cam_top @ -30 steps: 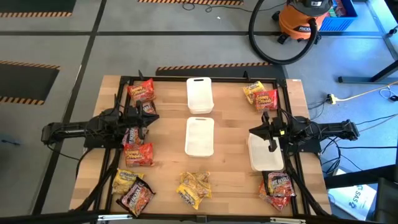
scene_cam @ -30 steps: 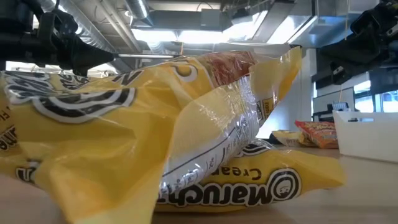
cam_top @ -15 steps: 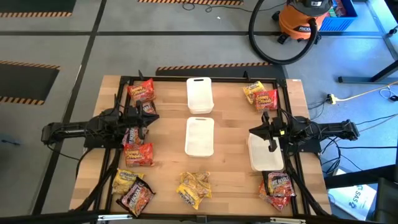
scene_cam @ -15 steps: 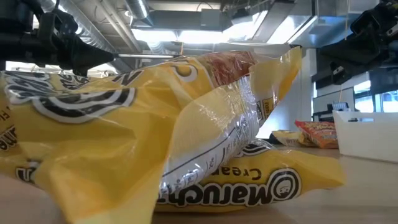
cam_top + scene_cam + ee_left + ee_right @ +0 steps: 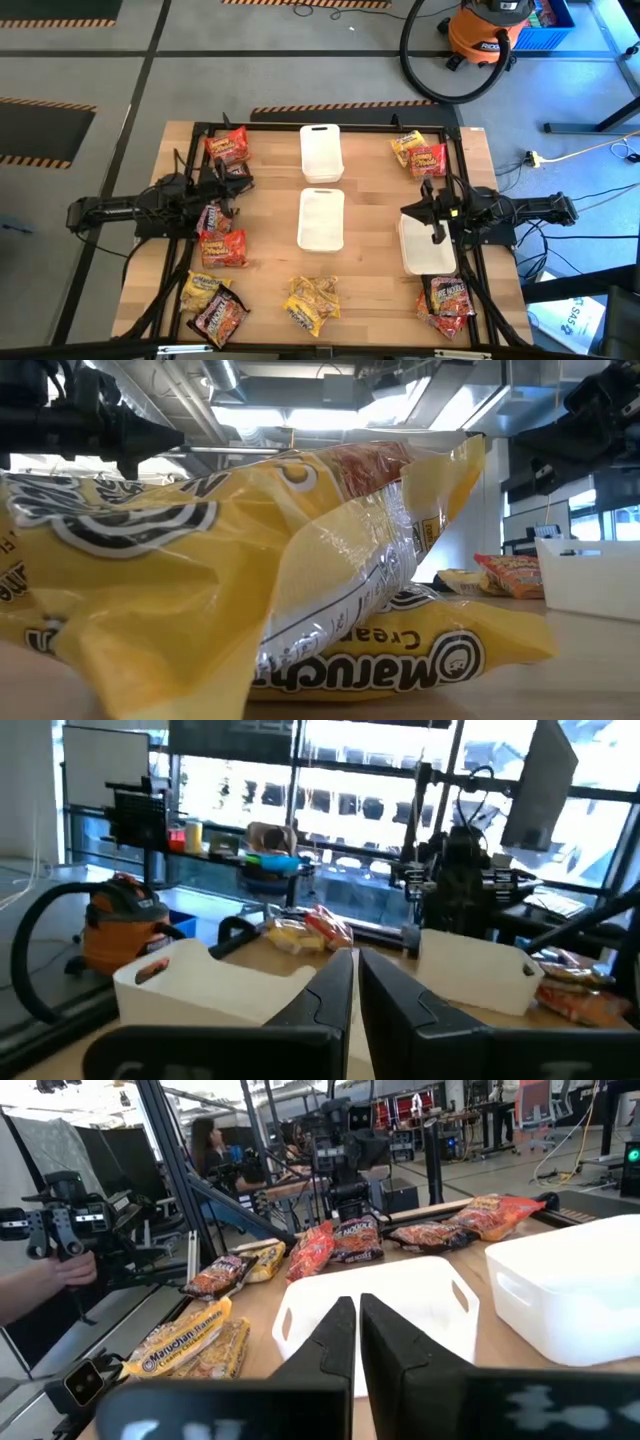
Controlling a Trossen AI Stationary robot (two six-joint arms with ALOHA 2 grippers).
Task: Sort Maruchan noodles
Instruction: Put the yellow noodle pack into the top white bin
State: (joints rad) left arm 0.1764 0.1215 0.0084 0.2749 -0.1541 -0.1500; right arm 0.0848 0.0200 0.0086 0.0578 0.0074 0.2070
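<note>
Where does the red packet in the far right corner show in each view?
High view: red packet, far right corner.
Low view: red packet, right, far back.
Left wrist view: red packet, centre, across the table.
Right wrist view: not in it.
Landmark: yellow packet right beside it.

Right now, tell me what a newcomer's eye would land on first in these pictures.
First, the bright Maruchan noodles scattered around the edges of the wooden table, one yellow pack filling the low view. Next, three white trays: two down the middle, a third on the right side under the right gripper. Both dark arms reach in from the sides, with the left gripper above the packets on the left; both grippers are shut and empty.
</note>
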